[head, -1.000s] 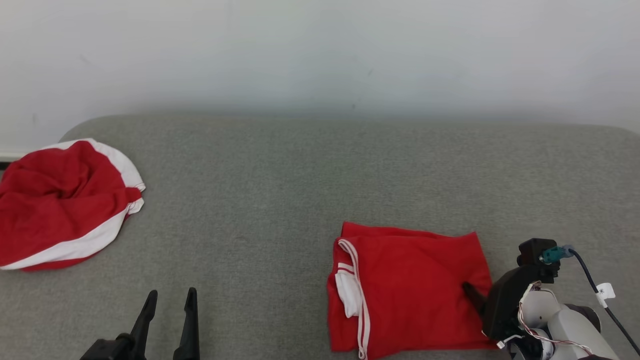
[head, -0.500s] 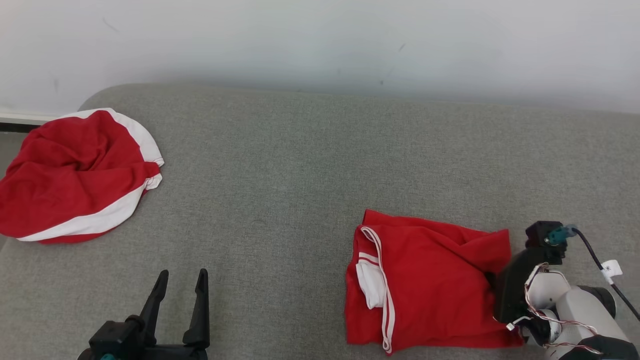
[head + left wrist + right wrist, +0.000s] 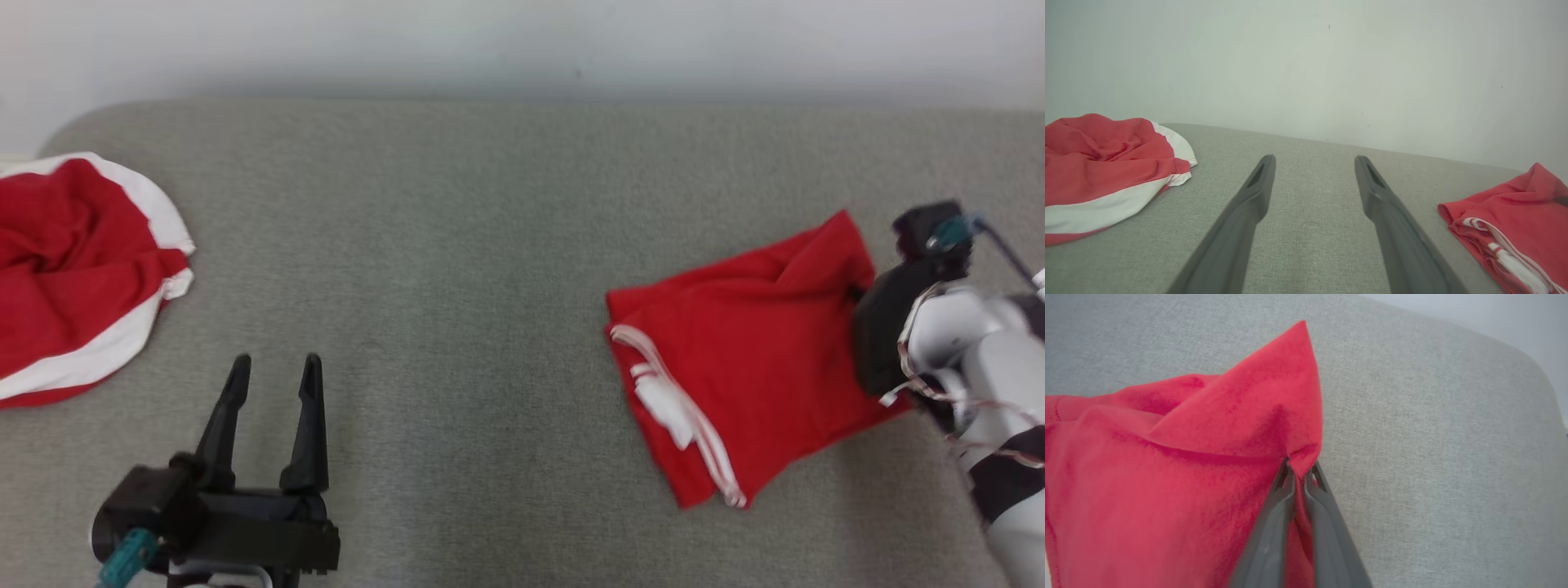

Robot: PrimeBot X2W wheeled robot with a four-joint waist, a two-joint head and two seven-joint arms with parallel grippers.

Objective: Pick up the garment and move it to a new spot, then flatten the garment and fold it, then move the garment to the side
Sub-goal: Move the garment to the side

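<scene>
Skewed and tugged rightward since a second ago, the folded garment (image 3: 751, 359) lies toward the right end of the grey cushion (image 3: 490, 245), its edge pinched in my right gripper (image 3: 1299, 467), now clamped. Soft, light cloth: layers may slip, so I judge a pinch through all of them safest. My left gripper (image 3: 275, 367) waits, fingers spread.

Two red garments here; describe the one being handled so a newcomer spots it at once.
On the grey padded surface, to the robot's right, lies a folded red garment with thin white stripes near its left edge. Its right edge is pinched by the fingers of the right gripper. The other red garment, far left, is a crumpled heap with a broad white band.
</scene>
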